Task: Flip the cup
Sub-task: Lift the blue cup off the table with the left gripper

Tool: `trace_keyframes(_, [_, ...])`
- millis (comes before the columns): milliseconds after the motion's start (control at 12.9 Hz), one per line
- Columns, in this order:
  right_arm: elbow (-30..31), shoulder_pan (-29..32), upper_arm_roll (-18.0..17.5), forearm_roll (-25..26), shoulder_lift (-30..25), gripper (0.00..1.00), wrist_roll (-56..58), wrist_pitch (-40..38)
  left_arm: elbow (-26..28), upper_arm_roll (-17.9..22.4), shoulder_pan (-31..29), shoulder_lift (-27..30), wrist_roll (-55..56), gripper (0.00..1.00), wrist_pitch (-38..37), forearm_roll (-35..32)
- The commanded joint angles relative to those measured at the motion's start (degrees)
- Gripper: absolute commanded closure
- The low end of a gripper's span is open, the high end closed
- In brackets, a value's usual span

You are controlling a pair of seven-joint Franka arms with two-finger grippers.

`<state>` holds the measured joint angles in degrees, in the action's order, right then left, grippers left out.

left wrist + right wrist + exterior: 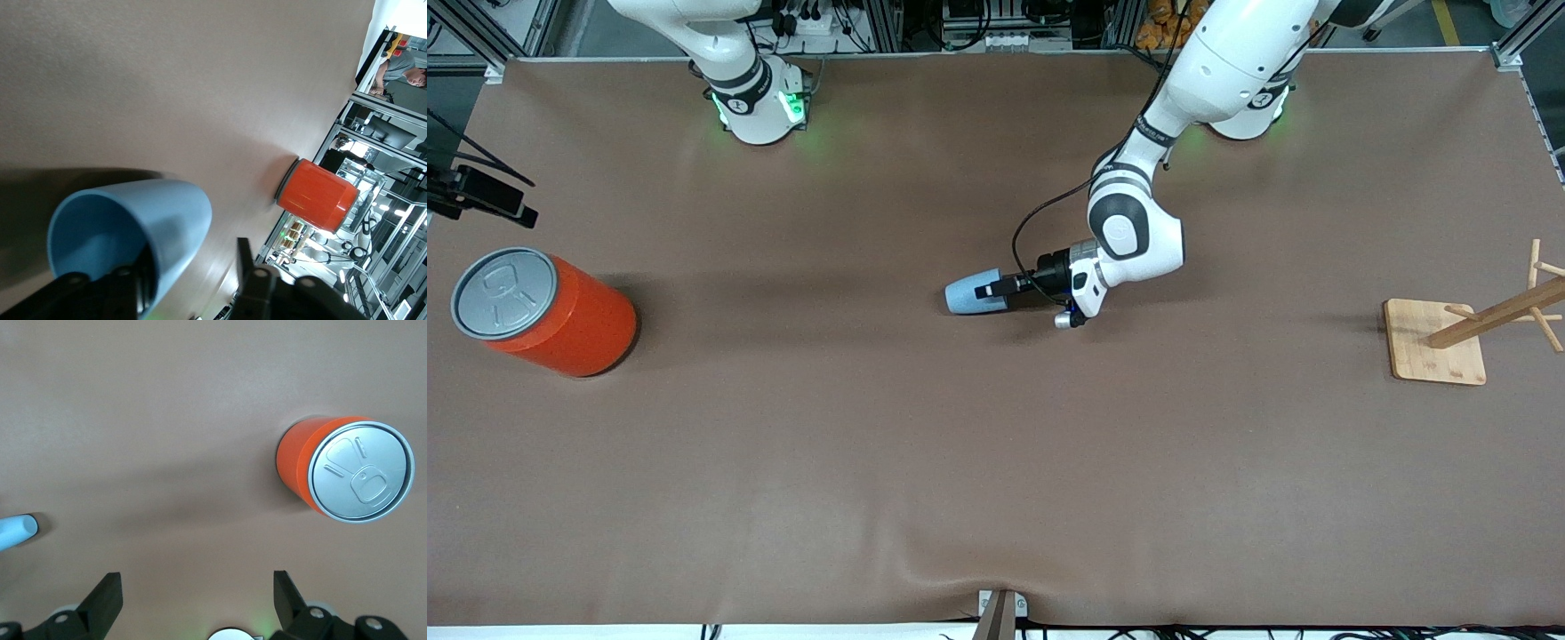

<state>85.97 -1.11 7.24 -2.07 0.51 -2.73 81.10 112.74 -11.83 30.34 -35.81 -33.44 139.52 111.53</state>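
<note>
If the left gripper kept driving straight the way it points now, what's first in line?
The cup, lying on its side: the left gripper has a finger inside its rim. Farther along, probably the orange can, though alignment is unclear.

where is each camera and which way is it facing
Front view: high across the table, facing the robots' bases; shows both arms, the left gripper at the lying cup, the wooden rack.
Left wrist view: on the left arm, low, looking into the cup toward the orange can; one finger sits inside the rim.
Right wrist view: on the waiting right arm, looking down on the can; open right gripper.
Shared: all three show can and cup.
</note>
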Motion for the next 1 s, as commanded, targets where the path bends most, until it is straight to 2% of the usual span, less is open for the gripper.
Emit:
trace_keyframes(0, [-0.9, 0.2, 0.1, -0.4, 0.9, 0.0, -1.1, 0.0, -2.1, 0.0, 0.2, -1.4, -1.3, 1.0, 0.8, 0.9])
trace_keyframes(232, [-0.9, 0.4, 0.1, -0.4, 0.9, 0.0, -1.1, 0.0, -3.7, 0.0, -0.2, -0.8, 0.3, 1.0, 0.8, 0.4])
trace_keyframes(386, [-0.9, 0.5, 0.2, -0.4, 0.9, 0.0, -1.1, 0.0, -5.5, 0.3, -0.3, -0.2, 6.1, 1.0, 0.8, -6.0])
trace_keyframes(695, [-0.9, 0.4, 0.1, -0.4, 0.9, 0.0, -1.1, 0.0, -12.4, 1.2, -2.6, 4.2, 33.9, 1.0, -1.0, -39.5])
trace_keyframes(773, [-0.9, 0.4, 0.1, -0.4, 0.9, 0.0, -1.1, 0.0, -13.4, 1.2, -4.0, 5.0, 38.3, 1.0, -3.6, -45.4])
trace_keyframes(927, [-1.0, 0.4, 0.1, -0.4, 0.9, 0.0, -1.1, 0.0, -14.1, 1.3, -7.0, 8.2, 42.9, 1.0, -9.2, -52.6])
